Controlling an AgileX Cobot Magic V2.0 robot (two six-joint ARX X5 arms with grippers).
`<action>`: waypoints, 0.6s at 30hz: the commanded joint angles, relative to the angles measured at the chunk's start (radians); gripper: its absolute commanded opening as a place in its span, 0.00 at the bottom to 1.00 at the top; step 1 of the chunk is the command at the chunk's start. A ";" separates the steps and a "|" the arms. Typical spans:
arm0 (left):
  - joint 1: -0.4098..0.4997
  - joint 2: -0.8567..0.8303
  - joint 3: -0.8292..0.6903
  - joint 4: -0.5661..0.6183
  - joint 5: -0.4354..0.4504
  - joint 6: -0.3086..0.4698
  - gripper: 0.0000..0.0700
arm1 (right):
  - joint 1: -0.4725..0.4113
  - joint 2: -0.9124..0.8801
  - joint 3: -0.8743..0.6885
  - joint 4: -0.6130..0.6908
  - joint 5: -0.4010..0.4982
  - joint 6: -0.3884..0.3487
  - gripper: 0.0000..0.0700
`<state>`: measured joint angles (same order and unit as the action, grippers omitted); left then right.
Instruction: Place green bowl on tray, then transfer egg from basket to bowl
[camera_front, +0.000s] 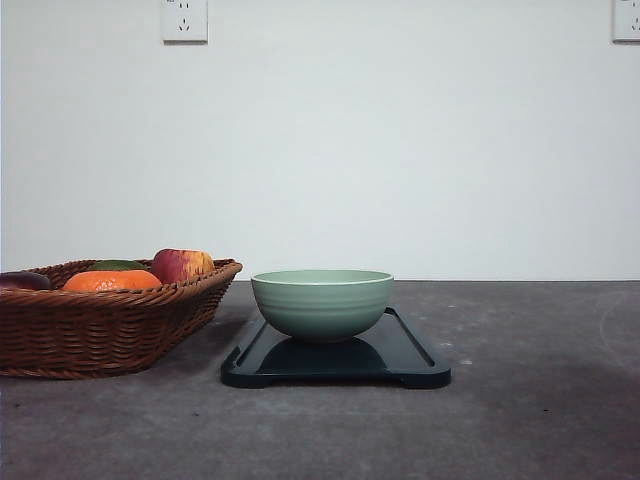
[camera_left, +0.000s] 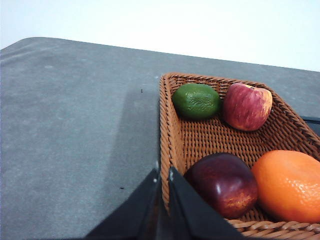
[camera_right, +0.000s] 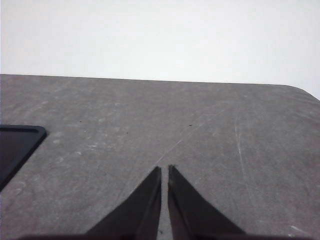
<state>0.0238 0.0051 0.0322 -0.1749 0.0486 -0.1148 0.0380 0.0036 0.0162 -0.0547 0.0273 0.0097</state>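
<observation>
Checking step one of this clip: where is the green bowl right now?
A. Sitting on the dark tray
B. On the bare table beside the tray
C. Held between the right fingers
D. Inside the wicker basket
A. In the front view the green bowl sits upright on the tray, to the right of the basket, and no fingers are near it.

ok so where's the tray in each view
Front view: the tray sits mid-picture on the grey table, under the green bowl and right of the basket.
Left wrist view: a dark sliver beyond the basket's rim, probably the tray.
Right wrist view: one rounded corner at the picture's edge.
Shared landmark: the grey table, seen in all three.
</observation>
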 joint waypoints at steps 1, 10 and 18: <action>0.001 -0.001 -0.019 0.015 -0.001 0.017 0.03 | -0.002 0.000 -0.004 0.012 0.000 0.004 0.02; 0.001 -0.001 -0.019 0.015 -0.001 0.018 0.03 | -0.002 0.000 -0.004 0.012 0.000 0.004 0.02; 0.001 -0.001 -0.019 0.015 -0.001 0.017 0.03 | -0.002 0.000 -0.004 0.012 0.000 0.004 0.02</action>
<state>0.0238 0.0051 0.0322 -0.1749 0.0486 -0.1149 0.0380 0.0036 0.0162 -0.0547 0.0273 0.0097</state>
